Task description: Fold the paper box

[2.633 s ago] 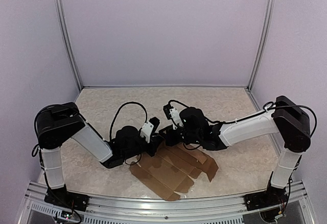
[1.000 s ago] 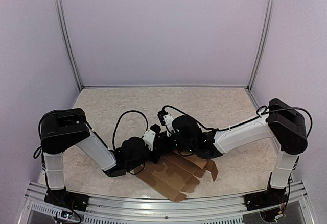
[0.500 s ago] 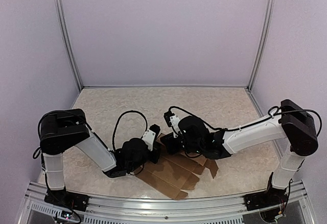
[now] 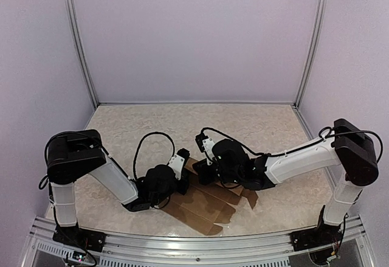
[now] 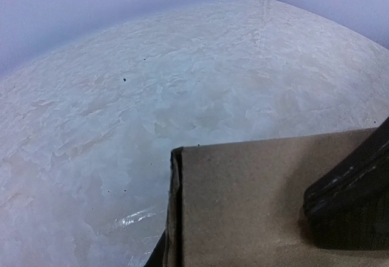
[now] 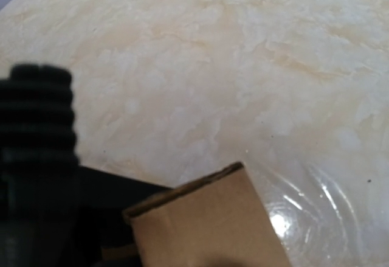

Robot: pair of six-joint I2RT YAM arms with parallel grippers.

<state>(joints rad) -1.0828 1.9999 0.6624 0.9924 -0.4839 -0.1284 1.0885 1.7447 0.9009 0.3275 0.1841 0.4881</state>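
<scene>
Paper box (image 4: 203, 206) lies mostly flat near the table's (image 4: 152, 127) front edge, likely light, stiff, bending only along creases, best pinched at flap edges; at its far side, left gripper (image 4: 184, 180) state unreadable, right gripper (image 4: 202, 171) pressed together.

Legible text, labels, brands, numbers, signs: none in any of my views. On the paper box (image 4: 203, 209): plain brown cardboard, nothing I can read. On the table (image 4: 152, 127): marbled surface only, no marking I can make out.
</scene>
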